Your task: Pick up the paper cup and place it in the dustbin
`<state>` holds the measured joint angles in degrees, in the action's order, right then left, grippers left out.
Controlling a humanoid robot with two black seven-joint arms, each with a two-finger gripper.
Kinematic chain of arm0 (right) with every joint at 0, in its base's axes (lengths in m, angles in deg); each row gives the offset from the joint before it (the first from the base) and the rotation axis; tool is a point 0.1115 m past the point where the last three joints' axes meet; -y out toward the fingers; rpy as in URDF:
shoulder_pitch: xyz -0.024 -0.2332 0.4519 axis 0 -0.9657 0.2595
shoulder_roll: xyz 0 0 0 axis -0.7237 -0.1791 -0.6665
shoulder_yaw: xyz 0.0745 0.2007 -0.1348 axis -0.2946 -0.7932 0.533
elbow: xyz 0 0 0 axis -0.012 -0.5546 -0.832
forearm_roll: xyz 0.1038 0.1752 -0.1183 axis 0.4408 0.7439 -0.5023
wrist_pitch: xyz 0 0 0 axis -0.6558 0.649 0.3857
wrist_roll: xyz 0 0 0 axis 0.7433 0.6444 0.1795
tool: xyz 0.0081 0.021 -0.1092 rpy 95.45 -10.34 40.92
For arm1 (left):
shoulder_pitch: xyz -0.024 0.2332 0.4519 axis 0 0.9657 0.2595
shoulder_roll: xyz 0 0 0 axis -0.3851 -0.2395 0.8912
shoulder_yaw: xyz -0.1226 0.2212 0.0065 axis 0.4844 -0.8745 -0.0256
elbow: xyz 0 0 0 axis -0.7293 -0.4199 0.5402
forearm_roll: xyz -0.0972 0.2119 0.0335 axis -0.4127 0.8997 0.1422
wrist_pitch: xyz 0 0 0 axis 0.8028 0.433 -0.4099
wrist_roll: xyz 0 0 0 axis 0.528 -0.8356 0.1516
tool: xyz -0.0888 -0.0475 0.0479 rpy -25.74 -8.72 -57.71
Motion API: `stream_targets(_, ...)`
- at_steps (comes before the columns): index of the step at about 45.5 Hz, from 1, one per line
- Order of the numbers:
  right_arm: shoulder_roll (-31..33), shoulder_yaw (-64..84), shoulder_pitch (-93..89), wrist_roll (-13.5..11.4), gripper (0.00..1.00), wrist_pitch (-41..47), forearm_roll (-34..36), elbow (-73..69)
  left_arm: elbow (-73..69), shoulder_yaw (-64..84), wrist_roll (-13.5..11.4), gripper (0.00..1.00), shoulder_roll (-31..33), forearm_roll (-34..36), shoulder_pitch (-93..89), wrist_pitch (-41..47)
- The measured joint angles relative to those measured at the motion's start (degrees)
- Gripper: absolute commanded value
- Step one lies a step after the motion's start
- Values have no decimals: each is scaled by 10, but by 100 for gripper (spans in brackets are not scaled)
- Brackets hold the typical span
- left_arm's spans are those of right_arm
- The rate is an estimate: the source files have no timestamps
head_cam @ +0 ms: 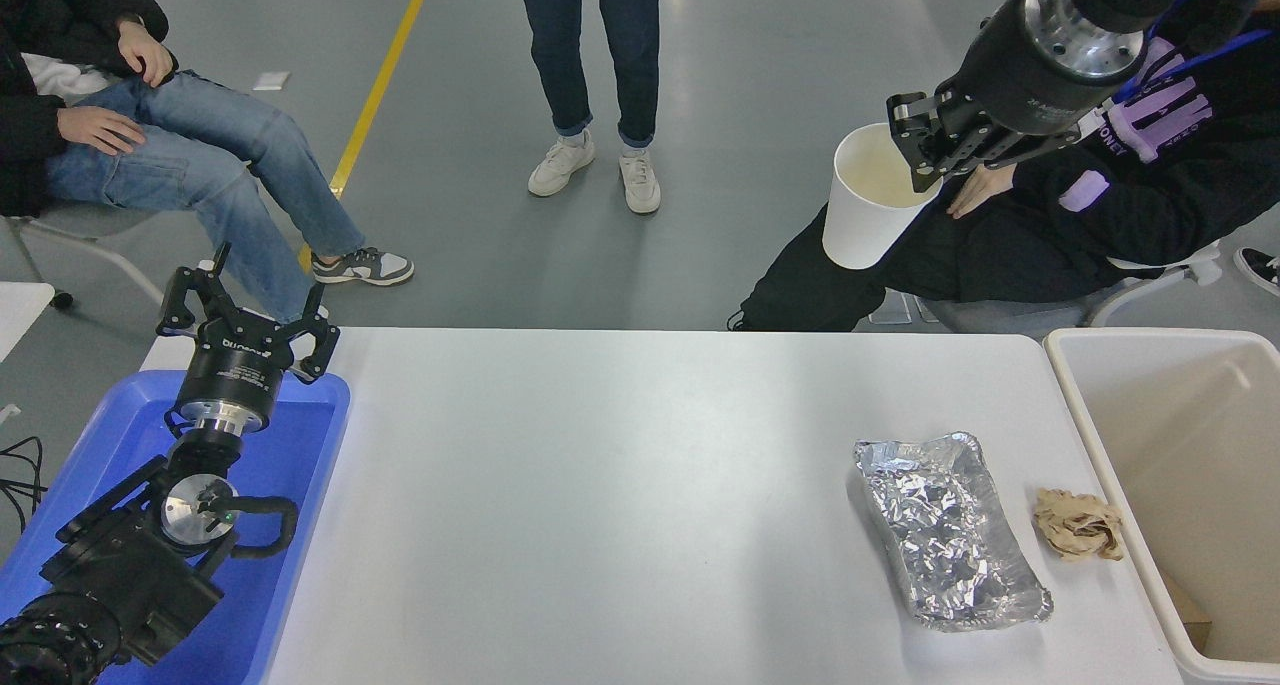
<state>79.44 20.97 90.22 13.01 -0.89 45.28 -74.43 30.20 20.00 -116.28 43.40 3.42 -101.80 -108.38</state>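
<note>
1. The right hand [925, 150] grips the paper cup [868, 203] by its rim, one finger inside the mouth and the other outside the wall. A rim pinch suits a thin cup, since squeezing the body would likely crush it.
2. The cup hangs high in the air above the counter, appearing past its far edge, near its far right corner, with its mouth tilted toward the camera so the pale inside shows. I judge the height is there to clear the thick rim of the dustbin [1090, 415].
3. The dustbin stands against the counter's right edge, mouth up and open. The cup is not yet over it, so a sideways carry to the right remains before release.
4. A crumpled foil tray [945, 530] and a brown paper wad [1078, 525] lie near the counter's right edge, close to the bin and well below the held cup.
5. The left hand [245, 325] sits parked with its fingers spread, holding nothing, over the blue tray [300, 525] at the counter's left edge.
6. A seated person [1050, 235] is behind the raised cup, so the arm's swing deserves care.
</note>
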Motion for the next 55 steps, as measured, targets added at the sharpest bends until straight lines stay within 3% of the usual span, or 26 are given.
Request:
stream_targets(13, 99, 88, -5, -1, 0, 1, -6, 1, 0, 1, -1, 98, 1, -1, 0, 0)
stream_targets(26, 276, 135, -68, -3, 0, 0, -48, 19, 0, 1, -1, 98, 1, -1, 0, 1)
stream_targets(35, 353, 119, -180, -4, 0, -82, -61, 42, 0, 1, -1, 98, 1, -1, 0, 1)
stream_targets(46, 383, 13, -393, -3, 0, -261, -68, 105, -1, 2, -1, 98, 1, -1, 0, 1)
stream_targets(55, 348, -110, -588, -3, 0, -343, -69, 216, 0, 2, -1, 98, 1, -1, 0, 1)
